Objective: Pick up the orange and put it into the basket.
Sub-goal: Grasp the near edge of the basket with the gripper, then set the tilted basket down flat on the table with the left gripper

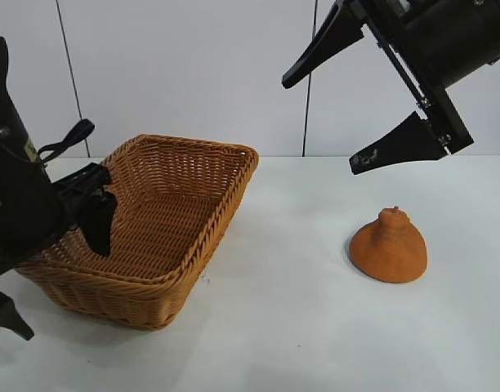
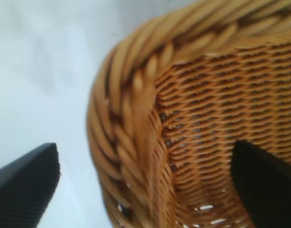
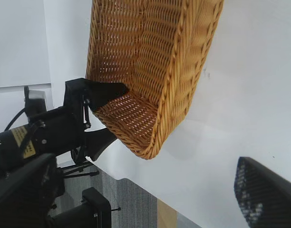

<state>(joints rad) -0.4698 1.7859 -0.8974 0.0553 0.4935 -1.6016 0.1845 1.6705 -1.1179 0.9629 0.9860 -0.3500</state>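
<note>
Left claw straddles the basket's rim; orange bell-shaped object sits alone on open bench.

The left claw [image 1: 87, 220], spread wide and empty, has one finger inside the basket [image 1: 176, 204] and one outside its near-left corner wall. The right claw [image 1: 332, 106] hangs wide apart, gripping nothing, above the orange [image 1: 389, 247] object, which rests on the bench [image 1: 299, 327] well to the basket's right with bare surface all round. Both arms are cut off by the frame edges; the left arm hides the basket's left wall.

lab, white table [image 1: 315, 327], panelled wall [image 1: 193, 73]
</note>
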